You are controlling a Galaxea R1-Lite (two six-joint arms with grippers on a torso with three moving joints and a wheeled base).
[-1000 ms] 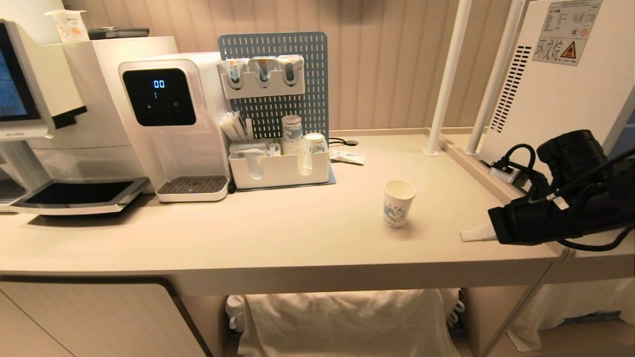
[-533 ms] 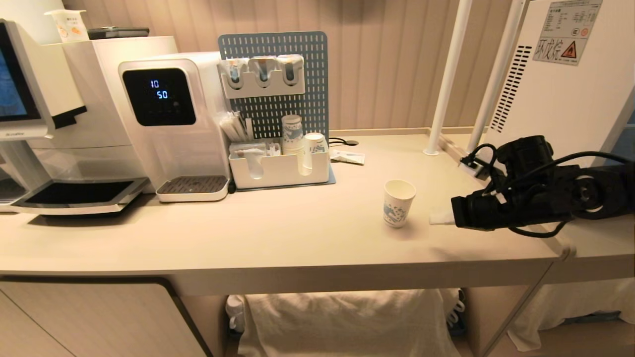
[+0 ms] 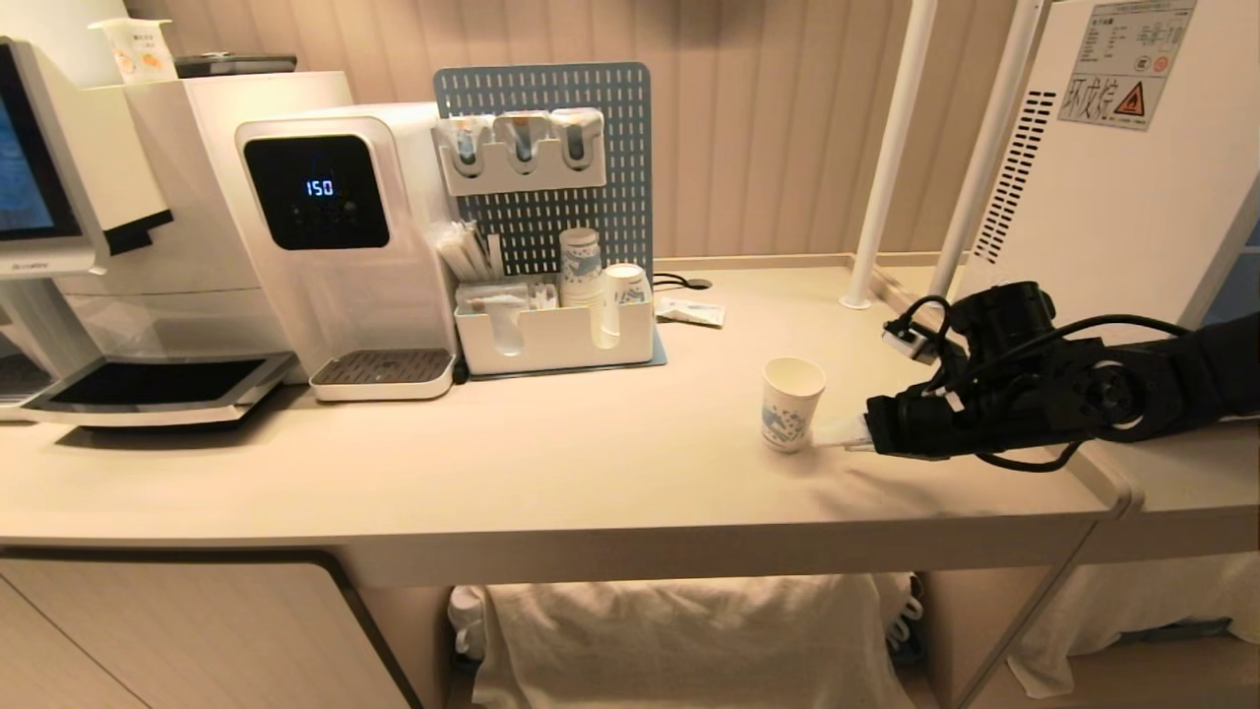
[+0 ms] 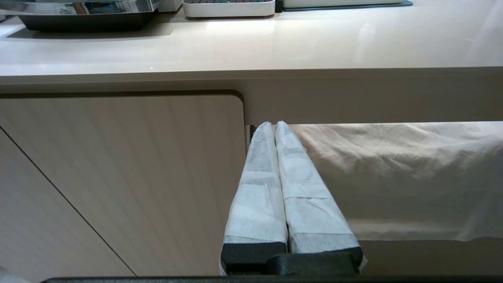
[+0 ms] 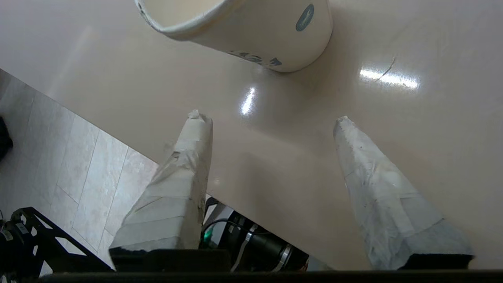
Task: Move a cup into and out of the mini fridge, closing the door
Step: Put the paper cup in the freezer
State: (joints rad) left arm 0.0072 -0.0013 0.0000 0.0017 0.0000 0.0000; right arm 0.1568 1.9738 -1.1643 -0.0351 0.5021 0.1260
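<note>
On the right half of the pale counter (image 3: pixel 551 473), the small white paper cup with blue print (image 3: pixel 790 403) stands upright and free. The right gripper (image 3: pixel 835 435) hovers just right of it, jaws spread, not yet around it. To grasp well, I judge it should advance level until both fingers (image 5: pixel 184 173) flank the cup's middle, then close gently. Earlier it hung farther right, near the counter's edge. Below the counter, the left gripper (image 4: pixel 271 129) has its jaws pressed together.

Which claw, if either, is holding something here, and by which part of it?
Neither. The right claw is open just short of the cup, not touching it; the left claw is shut on nothing below the counter.
</note>
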